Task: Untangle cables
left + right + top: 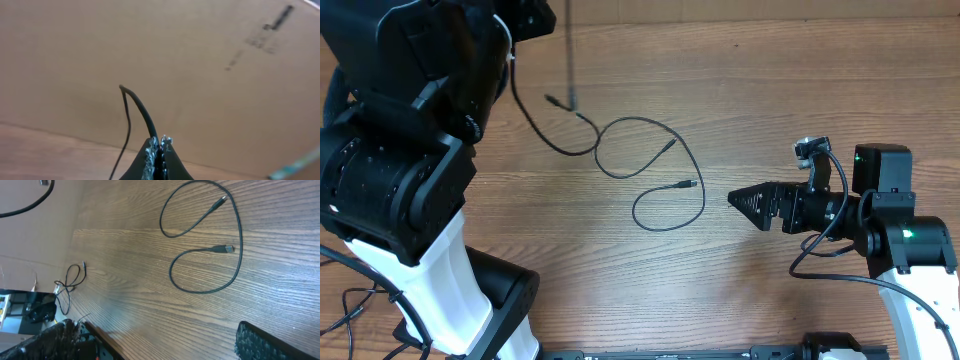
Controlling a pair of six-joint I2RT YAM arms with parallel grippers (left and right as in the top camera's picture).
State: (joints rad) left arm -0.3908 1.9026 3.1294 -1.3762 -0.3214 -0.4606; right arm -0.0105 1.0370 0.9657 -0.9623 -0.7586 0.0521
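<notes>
Cables sat in three places. One lay looped flat on the table ahead of my right gripper, whose jaws stood wide apart. The lifted cord hung pinched tight in my left gripper. I couldn't quite tell whether the two crossed at the loop's left edge. The cord looked thin, limp and light, and I judged the plug the firmest hold.

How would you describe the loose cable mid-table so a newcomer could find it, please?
Look at the middle of the wooden table. The loose cable curls there in a double loop. Unlike the cable pinched by the left gripper, both its plugs lie flat.
</notes>
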